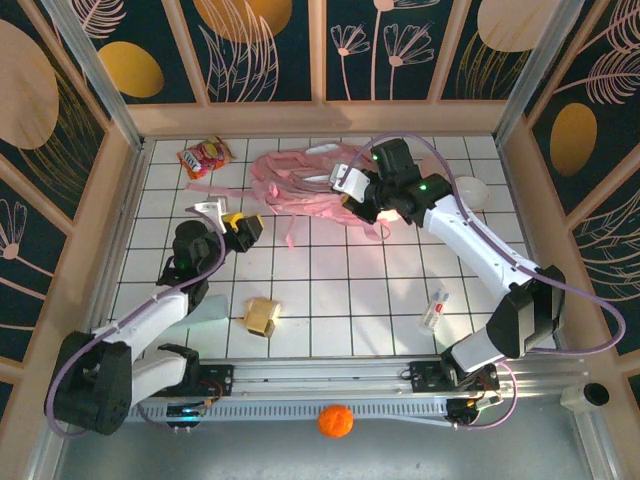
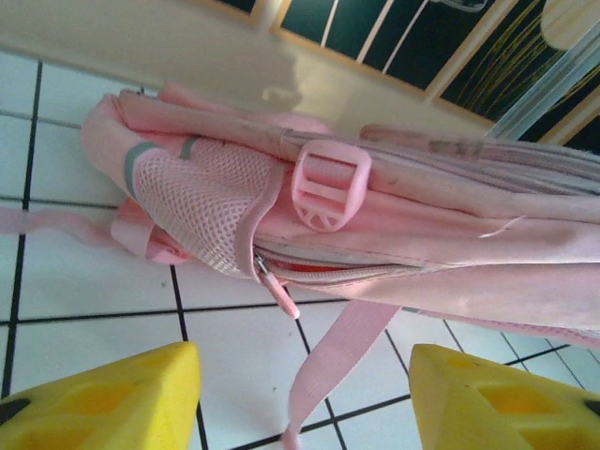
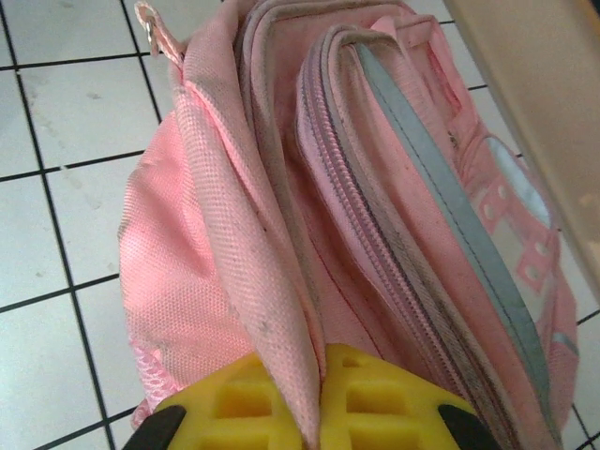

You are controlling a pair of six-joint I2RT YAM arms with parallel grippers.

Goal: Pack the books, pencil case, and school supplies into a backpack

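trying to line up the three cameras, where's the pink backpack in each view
top external: the backpack lies at the far middle of the table, just left of centre.
left wrist: the backpack stretches across the middle of the picture, mesh pocket at its left end.
right wrist: the backpack runs from top to bottom through the centre and right.
shared landmark: the white tiled table with black grid lines, under it in all three.

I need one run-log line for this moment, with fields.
left gripper: open, near backpack | right gripper: shut on backpack fabric | tan box: on table
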